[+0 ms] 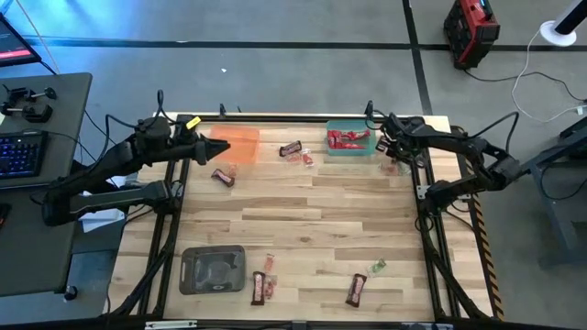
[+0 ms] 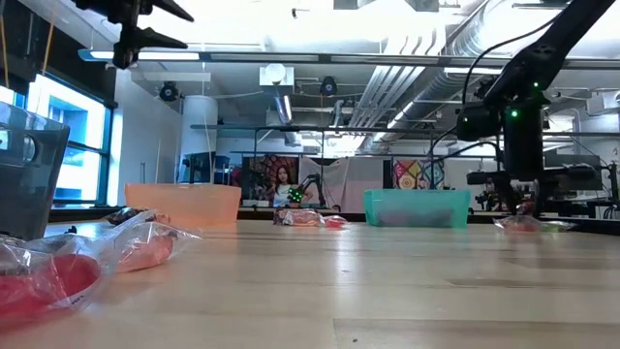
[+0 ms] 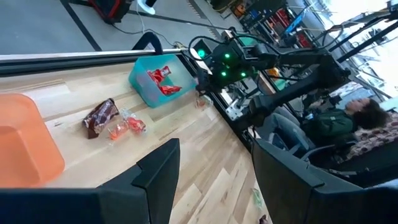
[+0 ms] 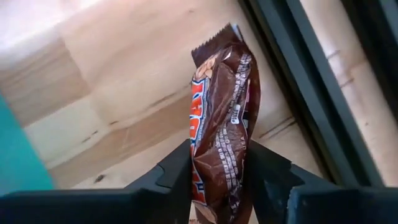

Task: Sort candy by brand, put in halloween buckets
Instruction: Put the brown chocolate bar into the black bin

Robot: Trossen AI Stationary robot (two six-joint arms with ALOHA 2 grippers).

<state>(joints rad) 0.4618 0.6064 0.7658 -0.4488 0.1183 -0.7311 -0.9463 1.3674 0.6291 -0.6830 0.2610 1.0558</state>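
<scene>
High view: the pale wooden plank surface (image 1: 303, 229) carries a translucent orange rectangular plastic tub (image 1: 240, 145) at the far left, a green rectangular plastic tub (image 1: 350, 140) holding bright red wrapped sweets (image 1: 348, 139) at the far right, and a dark grey rectangular plastic tub (image 1: 213, 269) at the near left. A dark brown wrapped bar (image 1: 291, 148) lies between the orange and green tubs with small red sweets just beside it; another brown bar (image 1: 223, 177) lies near the orange tub; further brown bars (image 1: 356, 290) and a small pale green sweet (image 1: 377, 267) lie along the near edge. The left pincer (image 1: 213, 149) sits over the orange tub's left end; the right pincer (image 1: 389, 147) sits just beside the green tub, at the surface's right rail. Low view: the orange tub (image 2: 183, 206) and green tub (image 2: 417, 206) stand far back; the right arm comes down just right of the green tub; clear-wrapped red sweets (image 2: 58, 271) lie in the foreground. Left wrist view: the left pincer's fingers (image 3: 163, 171) stand apart, holding nothing, above the surface beside the orange tub (image 3: 25, 140). Right wrist view: the right pincer (image 4: 217, 171) is clamped on an upright brown wrapped bar with red lettering (image 4: 221, 118), above the surface's edge.
</scene>
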